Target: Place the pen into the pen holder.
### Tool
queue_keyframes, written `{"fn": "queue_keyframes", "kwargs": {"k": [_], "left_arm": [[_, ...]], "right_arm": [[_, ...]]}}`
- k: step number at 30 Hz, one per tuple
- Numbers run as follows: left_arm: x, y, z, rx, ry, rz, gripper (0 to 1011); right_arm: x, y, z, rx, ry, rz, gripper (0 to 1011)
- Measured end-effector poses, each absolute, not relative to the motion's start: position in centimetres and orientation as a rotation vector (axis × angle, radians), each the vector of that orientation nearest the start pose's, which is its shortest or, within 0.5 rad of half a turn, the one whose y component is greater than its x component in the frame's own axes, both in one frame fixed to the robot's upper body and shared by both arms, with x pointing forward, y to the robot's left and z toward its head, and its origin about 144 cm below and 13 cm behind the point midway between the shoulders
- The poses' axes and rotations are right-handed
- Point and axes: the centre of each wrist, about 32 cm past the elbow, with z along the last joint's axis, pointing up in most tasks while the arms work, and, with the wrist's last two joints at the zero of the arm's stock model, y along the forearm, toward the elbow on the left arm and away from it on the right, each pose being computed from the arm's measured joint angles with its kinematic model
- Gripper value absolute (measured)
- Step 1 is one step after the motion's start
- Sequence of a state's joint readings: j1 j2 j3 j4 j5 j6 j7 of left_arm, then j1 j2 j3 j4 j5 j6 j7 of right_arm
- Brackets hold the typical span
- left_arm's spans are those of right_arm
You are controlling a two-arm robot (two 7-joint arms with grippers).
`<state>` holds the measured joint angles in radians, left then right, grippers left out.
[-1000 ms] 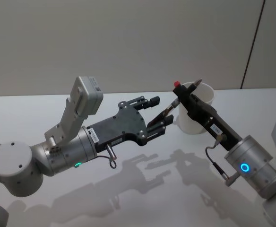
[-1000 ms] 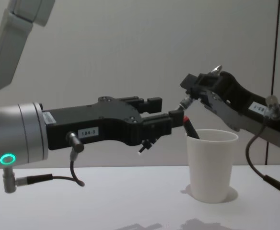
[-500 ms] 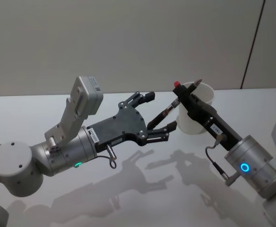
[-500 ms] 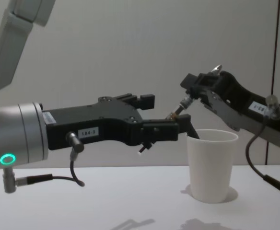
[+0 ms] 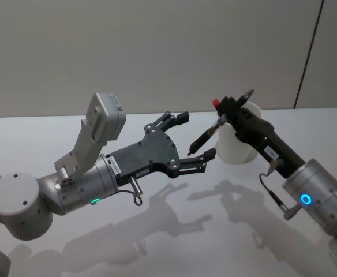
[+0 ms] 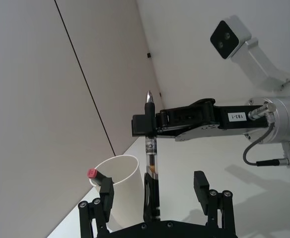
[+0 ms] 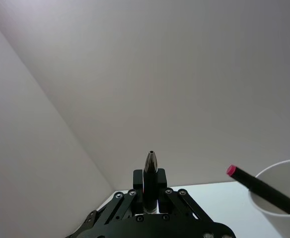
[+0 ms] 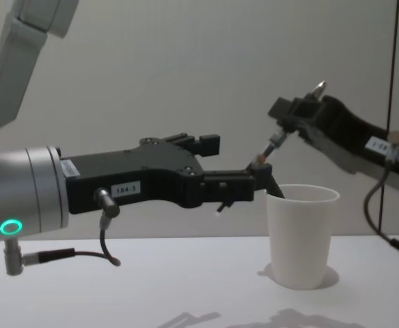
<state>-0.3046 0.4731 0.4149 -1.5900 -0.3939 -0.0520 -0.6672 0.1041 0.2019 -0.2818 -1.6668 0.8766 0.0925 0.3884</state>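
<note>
Pen clamped in the right gripper beside the cup; left gripper spread open around its lower end.

- Two pens: one clear-barrelled pen, pinched near its silver tip between the fingers of the right gripper, its other end in the gap between the spread fingers of the left gripper; one red-ended pen, standing slanted in the cup, apart from all fingers.
- One pen holder, a white paper cup, just below and beyond the left fingertips.
- Two grippers, one on each arm: the left spread wide, the right clamped.
- One white table, beneath both sets of fingers.
</note>
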Motion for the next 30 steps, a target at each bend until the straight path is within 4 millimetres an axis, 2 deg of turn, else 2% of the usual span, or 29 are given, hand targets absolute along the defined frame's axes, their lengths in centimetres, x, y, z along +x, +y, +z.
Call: {"fn": "queue_keyframes", "kwargs": {"k": [14,30], "left_arm": [[51.4,24.3,122.6,0.025,-0.230,0.527,1001],[51.4,24.3,122.6,0.025,-0.230,0.527,1001]], "right_arm": [[47.9,-21.0,121.0,0.441,0.155,-0.907,143],[49.4,-21.9,122.5,0.312,-0.107,-1.026,143]]}}
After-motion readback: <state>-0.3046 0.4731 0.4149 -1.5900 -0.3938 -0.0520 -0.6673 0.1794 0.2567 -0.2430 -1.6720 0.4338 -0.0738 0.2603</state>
